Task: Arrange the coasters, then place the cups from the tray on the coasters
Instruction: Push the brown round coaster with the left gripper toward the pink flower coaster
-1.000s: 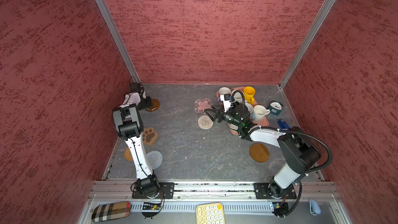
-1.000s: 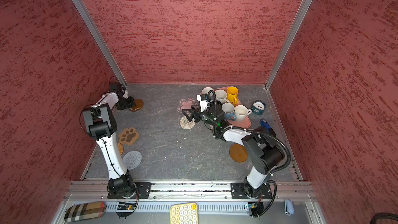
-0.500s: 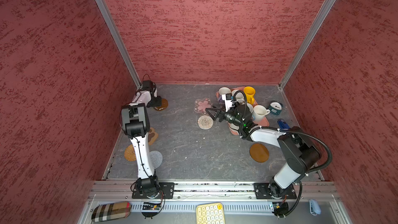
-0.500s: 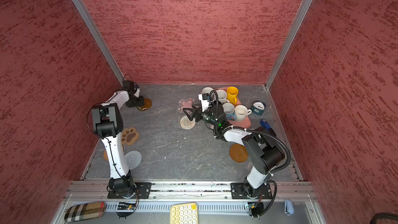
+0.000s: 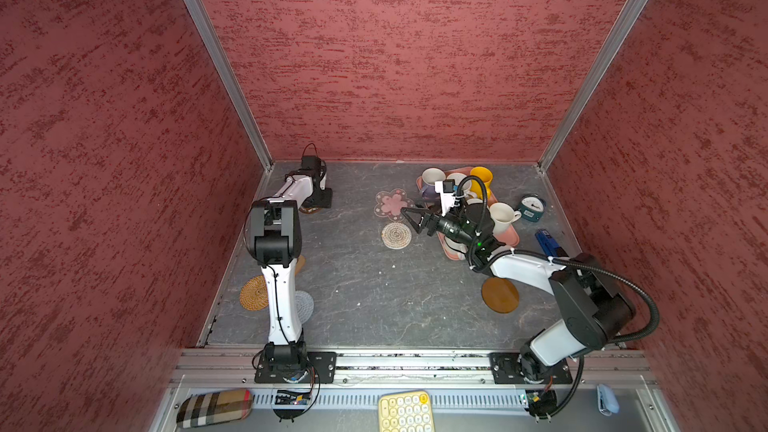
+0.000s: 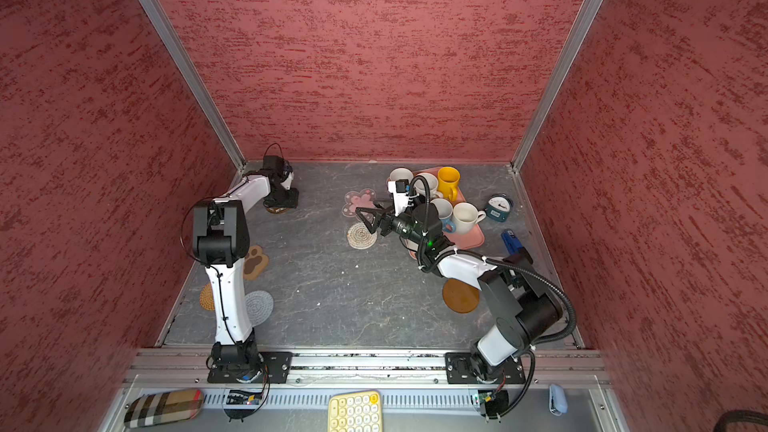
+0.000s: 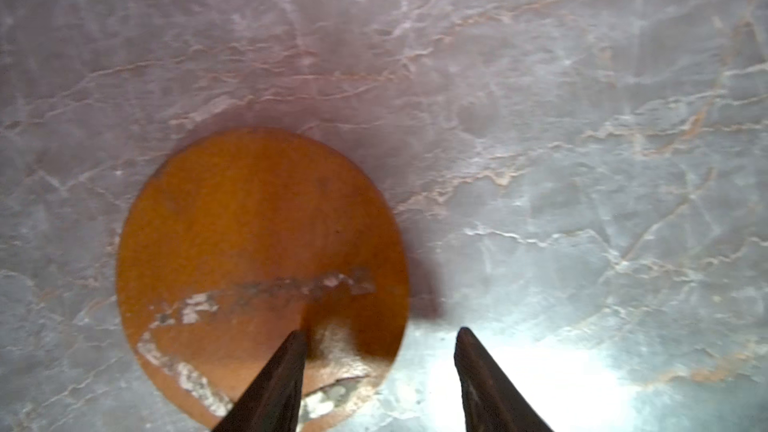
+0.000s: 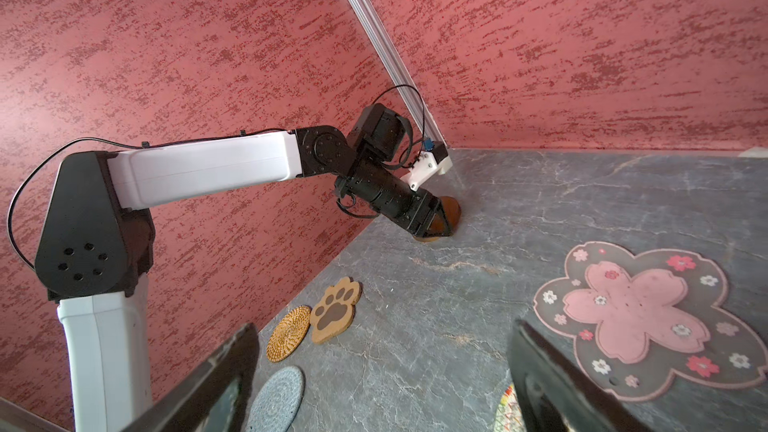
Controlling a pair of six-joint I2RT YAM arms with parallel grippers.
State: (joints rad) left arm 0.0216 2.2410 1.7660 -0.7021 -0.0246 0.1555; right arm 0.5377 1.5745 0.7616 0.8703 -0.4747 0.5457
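Observation:
My left gripper (image 5: pixel 318 203) (image 7: pixel 380 330) is open at the back left, low over a glossy brown round coaster (image 5: pixel 309 210) (image 7: pixel 257 243). One fingertip (image 7: pixel 297 338) sits over the disc and the other over bare table. My right gripper (image 5: pixel 409 218) (image 8: pixel 383 324) hangs open and empty above a beige woven coaster (image 5: pixel 396 235), beside the pink flower coaster (image 5: pixel 392 203) (image 8: pixel 640 317). A paw coaster (image 6: pixel 254 261), a golden woven round (image 5: pixel 253 293) and a grey woven round (image 5: pixel 305 305) lie near the left arm. Another brown disc (image 5: pixel 500 295) lies on the right. The pink tray (image 5: pixel 509 238) holds several cups, among them yellow (image 5: pixel 481 178) and cream (image 5: pixel 500 216).
A teal clock (image 5: pixel 531 206) and a blue object (image 5: pixel 548 243) sit right of the tray. Red walls close in the table on three sides. A pale yellow keypad (image 5: pixel 405 411) and a plaid case (image 5: pixel 214 407) lie in front of the rail.
My left gripper has moved away from the left wall, rightward and toward the back, and the brown round coaster has slid along under it. The right arm has barely moved.

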